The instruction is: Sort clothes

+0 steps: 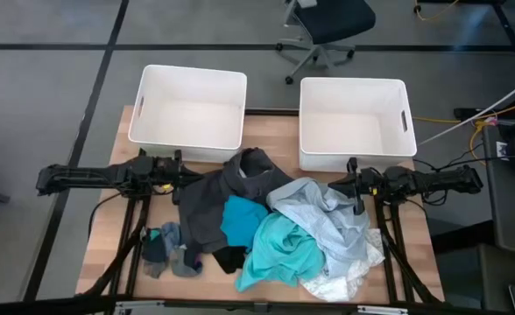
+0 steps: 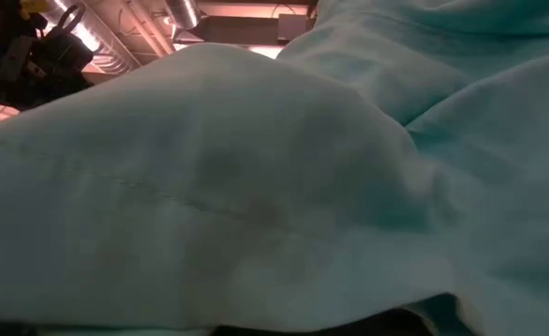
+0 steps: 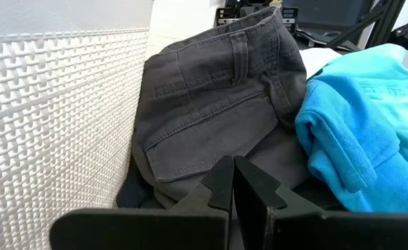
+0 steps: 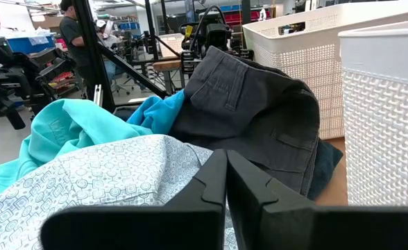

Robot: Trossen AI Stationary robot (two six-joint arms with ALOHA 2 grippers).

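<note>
The clothes lie heaped on the wooden table's middle and near part: a dark grey garment (image 1: pixel 227 188), a bright blue one (image 1: pixel 240 219), a teal one (image 1: pixel 279 249), a pale patterned shirt (image 1: pixel 328 219), white cloth (image 1: pixel 349 273) and small grey-blue socks (image 1: pixel 165 249). My left gripper (image 1: pixel 182 173) is shut and points level at the dark grey garment (image 3: pixel 218 104) from the table's left. My right gripper (image 1: pixel 336 185) is shut and points level over the patterned shirt (image 4: pixel 107 180) from the right. Teal cloth (image 2: pixel 256 187) fills the low view.
Two white bins stand side by side at the table's far edge, the left bin (image 1: pixel 187 105) and the right bin (image 1: pixel 356 122). The left bin's wall (image 3: pixel 51 118) is close beside my left gripper, and the right bin's wall (image 4: pixel 384 104) beside my right. An office chair (image 1: pixel 328 26) stands beyond the table.
</note>
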